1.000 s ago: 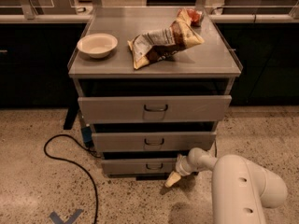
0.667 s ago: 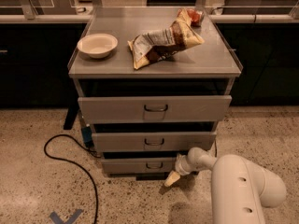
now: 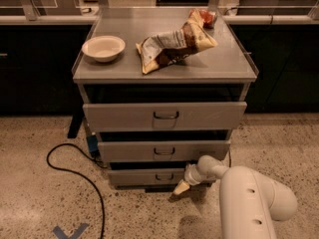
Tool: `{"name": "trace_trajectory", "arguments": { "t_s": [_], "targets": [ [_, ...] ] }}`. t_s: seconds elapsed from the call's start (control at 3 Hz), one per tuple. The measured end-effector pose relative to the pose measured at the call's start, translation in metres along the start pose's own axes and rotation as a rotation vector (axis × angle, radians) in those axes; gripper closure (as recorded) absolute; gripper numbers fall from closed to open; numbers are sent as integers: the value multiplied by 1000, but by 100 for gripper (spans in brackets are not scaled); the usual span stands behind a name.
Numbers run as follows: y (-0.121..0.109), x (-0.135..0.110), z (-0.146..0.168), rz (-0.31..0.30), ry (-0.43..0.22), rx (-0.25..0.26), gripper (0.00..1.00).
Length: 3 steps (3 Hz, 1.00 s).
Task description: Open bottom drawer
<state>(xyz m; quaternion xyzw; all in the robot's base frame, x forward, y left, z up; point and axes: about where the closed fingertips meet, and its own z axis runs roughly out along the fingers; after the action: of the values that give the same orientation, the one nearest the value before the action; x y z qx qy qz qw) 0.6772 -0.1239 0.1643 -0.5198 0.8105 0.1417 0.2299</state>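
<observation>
Speckled floor (image 3: 40,203), grey table (image 3: 219,59) | gripper (image 3: 182,185) low, 4 o'clock of bottom drawer (image 3: 132,177) handle (image 3: 162,177) (likely lining up pull) | open/closed: mostly open | moving or still: can't tell

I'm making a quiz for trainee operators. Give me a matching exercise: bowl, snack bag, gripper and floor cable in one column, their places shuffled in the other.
Things:
1. bowl
2. snack bag
3. gripper
4. black cable

Places:
A. on the floor, left of the cart
B. on the cart top, left side
C. low, near the right end of the bottom drawer
D. on the cart top, middle

Pairs: 1-B, 2-D, 3-C, 4-A
</observation>
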Motion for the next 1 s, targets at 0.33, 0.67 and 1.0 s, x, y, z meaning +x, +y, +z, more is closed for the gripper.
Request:
{"name": "trace_trajectory", "arguments": {
  "t_s": [0.33,0.67,1.0],
  "targets": [
    [0,0,0,0,0,0,42],
    [0,0,0,0,0,0,65],
    [0,0,0,0,0,0,88]
  ]
}}
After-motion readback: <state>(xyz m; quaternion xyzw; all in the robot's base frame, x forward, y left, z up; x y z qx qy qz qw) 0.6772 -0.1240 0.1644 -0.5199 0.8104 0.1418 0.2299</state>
